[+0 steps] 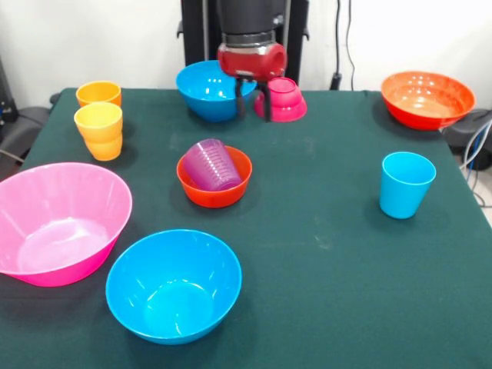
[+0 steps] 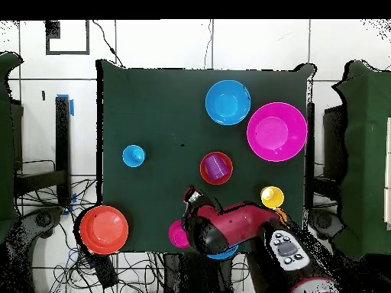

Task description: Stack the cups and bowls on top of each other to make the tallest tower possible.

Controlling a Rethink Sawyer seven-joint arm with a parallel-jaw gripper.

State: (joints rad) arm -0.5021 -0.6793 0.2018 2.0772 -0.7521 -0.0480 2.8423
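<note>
My gripper (image 1: pixel 254 108) is open and empty at the table's far edge. It hangs between a blue bowl (image 1: pixel 209 89) and a small magenta bowl (image 1: pixel 284 98) that lies upside down. A ribbed purple cup (image 1: pixel 211 164) lies tilted inside the small orange-red bowl (image 1: pixel 216 191) at mid-table. An orange cup (image 1: pixel 98 94) and a yellow-orange cup (image 1: pixel 99 129) stand at the far left. A light blue cup (image 1: pixel 406 183) stands at the right. The large pink bowl (image 1: pixel 58 221) and a second blue bowl (image 1: pixel 173 284) sit near the front. The wide orange bowl (image 1: pixel 427 98) is at the far right.
The table has a dark green cloth (image 1: pixel 323 254). In the overhead view the red arm (image 2: pixel 237 225) covers the table's bottom edge and most of the blue bowl there. Cables and dark gear (image 1: pixel 470 134) lie off the table's right side.
</note>
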